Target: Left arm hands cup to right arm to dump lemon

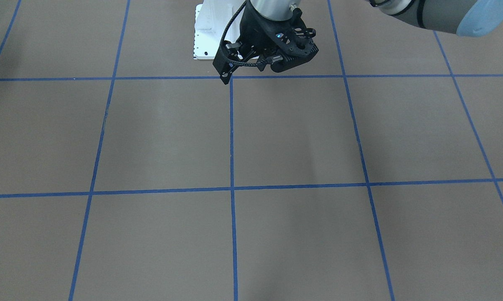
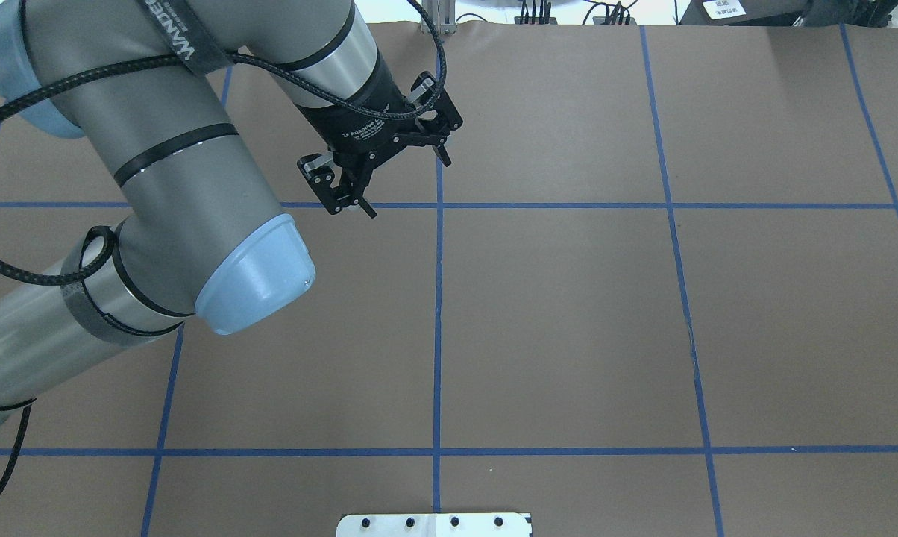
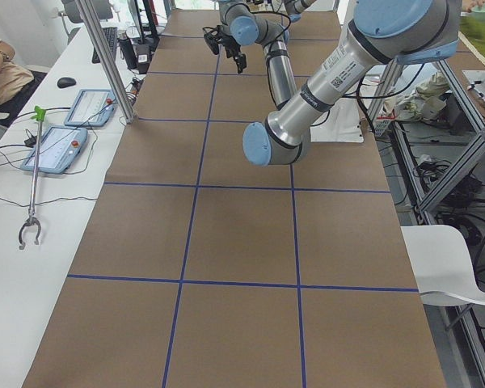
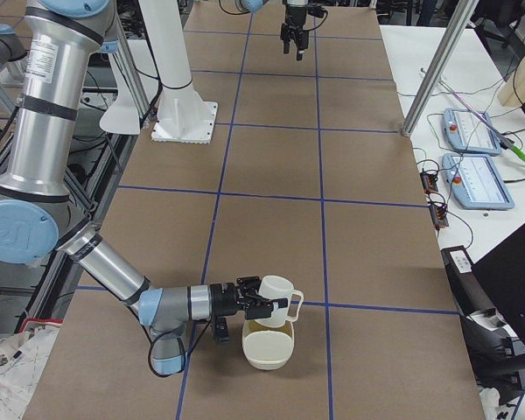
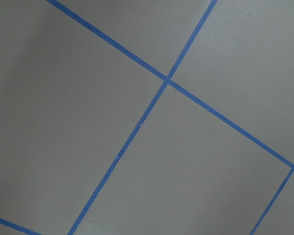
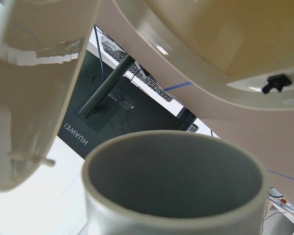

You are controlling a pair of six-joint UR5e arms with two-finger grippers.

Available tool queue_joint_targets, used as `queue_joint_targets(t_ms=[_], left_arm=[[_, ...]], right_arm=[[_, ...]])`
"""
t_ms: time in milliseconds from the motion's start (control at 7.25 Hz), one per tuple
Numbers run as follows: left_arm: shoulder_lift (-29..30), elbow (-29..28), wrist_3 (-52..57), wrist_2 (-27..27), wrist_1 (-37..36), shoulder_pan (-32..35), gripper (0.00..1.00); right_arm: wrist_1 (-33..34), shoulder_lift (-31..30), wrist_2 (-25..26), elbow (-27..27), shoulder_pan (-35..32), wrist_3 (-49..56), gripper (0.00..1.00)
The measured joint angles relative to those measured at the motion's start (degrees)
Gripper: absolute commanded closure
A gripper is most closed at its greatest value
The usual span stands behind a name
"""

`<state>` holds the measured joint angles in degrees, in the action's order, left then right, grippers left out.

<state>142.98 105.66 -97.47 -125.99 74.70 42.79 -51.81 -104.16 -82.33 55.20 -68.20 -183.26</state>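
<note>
The cream-white cup [image 4: 276,291] hangs tipped on its side at the tip of my right gripper [image 4: 255,304], just above a cream bowl [image 4: 268,348]. From this side view I cannot tell whether the gripper is open or shut. In the right wrist view the cup's mouth [image 6: 174,176] is close up and pale grey inside, with no lemon in it. A yellow-green patch [image 4: 263,325] that may be the lemon shows inside the bowl. My left gripper [image 2: 404,183] is open and empty, above the table's far middle. It also shows in the front view [image 1: 268,56].
The robot's white base plate [image 2: 434,524] sits at the table's near edge. Blue tape lines [image 5: 166,81] grid the brown table. Two control pendants [image 4: 477,179] and a dark screen [image 4: 507,271] lie on the side bench beyond the cup.
</note>
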Motion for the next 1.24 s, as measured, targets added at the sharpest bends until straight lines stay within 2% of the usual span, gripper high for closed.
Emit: queue_joint_targets(t_ms=[276,552,828,1241], left_arm=[[-0.08,-0.07,-0.04,0.38,0.01,-0.73,0.00],[-0.11,-0.05,-0.21,0.54,-0.05,-1.62,0.00],[-0.13,-0.03,-0.24,0.57,-0.02,-1.63,0.00],[-0.70,-0.11,1.17,0.55,0.01,0.25,0.00]], right_arm=[[4.02,-0.48,-1.03,5.17,0.17,5.63,0.87],[13.18,-0.67,-4.08,13.53,1.18,13.86,0.84],[20.13,0.19,-4.72,18.53,5.90,23.59,0.83],[32.88,6.12,-3.44,24.26,13.66,53.04,0.83]])
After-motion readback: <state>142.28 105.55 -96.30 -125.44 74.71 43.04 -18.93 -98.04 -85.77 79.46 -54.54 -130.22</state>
